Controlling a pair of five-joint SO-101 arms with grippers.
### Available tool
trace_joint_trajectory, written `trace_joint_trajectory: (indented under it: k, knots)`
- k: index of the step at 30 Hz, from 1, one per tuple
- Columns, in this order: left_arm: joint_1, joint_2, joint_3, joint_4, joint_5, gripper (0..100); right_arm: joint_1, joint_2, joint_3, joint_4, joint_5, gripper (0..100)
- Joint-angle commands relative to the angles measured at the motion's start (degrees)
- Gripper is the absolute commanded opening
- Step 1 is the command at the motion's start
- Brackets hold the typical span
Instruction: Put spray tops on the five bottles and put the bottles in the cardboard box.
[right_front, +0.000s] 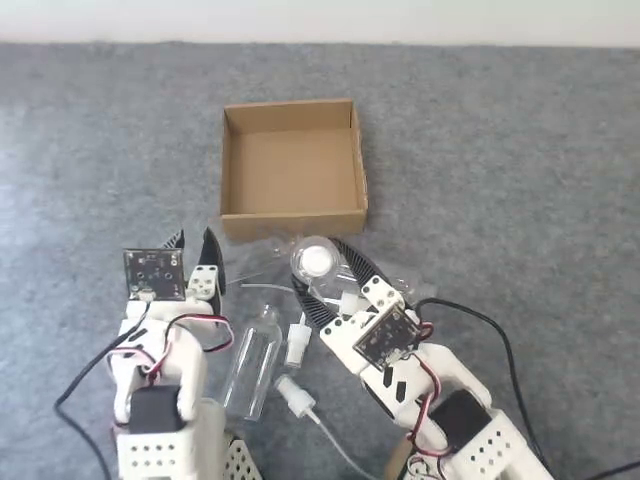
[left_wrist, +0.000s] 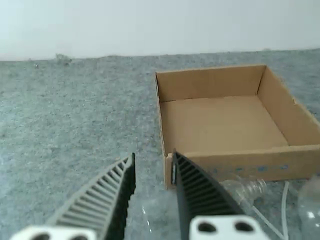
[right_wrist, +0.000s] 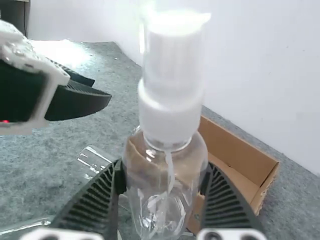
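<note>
Bottle (right_front: 314, 262), already capped, is standing upright in the right gripper (right_front: 314, 264) in the high view, just short of the near wall of the box (right_front: 292, 222). The box is holding nothing yet. A bare bottle (right_front: 252, 362) is lying on the carpet (right_front: 520, 180) between the two arms, with two loose tops (right_front: 298, 342) just beside it. More clear bottles are lying near the box's front, but I cannot tell how many. The left gripper (right_front: 193, 236) is hanging off the box's near left corner.

From the left wrist, that gripper's fingers are standing a narrow gap apart and gripping nothing. The empty box is lying beyond them, and another uncapped bottle is resting at the foot of its near wall.

From the right wrist, the two fingers are pressing on either side of the capped bottle's body, closed firmly on it. Its top (right_wrist: 170, 100) is sitting square on the neck, with the tube hanging down inside. The box is showing behind it and the left gripper off to one side.

Judging by this, the first finished bottle is being taken to the box, so the task is only beginning. The next move is calling for a lift high enough to clear the near wall, then a lowering inside before the fingers are opening. The base catching the cardboard rim looks the likeliest slip.
</note>
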Motion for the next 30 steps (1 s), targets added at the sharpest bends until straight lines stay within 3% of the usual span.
trace_joint_trajectory:
  k: [1,17,30]
  knots:
    - [-0.88,-0.88,1.54,-1.41,-0.62,11,0.92,-1.19,1.14,0.04,0.18,6.9]
    - [-0.97,-0.7,4.44,-0.88,-0.53,11,0.92,-1.19,1.14,0.04,0.18,6.9]
    - [-0.26,-0.7,4.44,15.56,-0.26,11,0.92,-1.19,1.14,0.13,0.18,6.9]
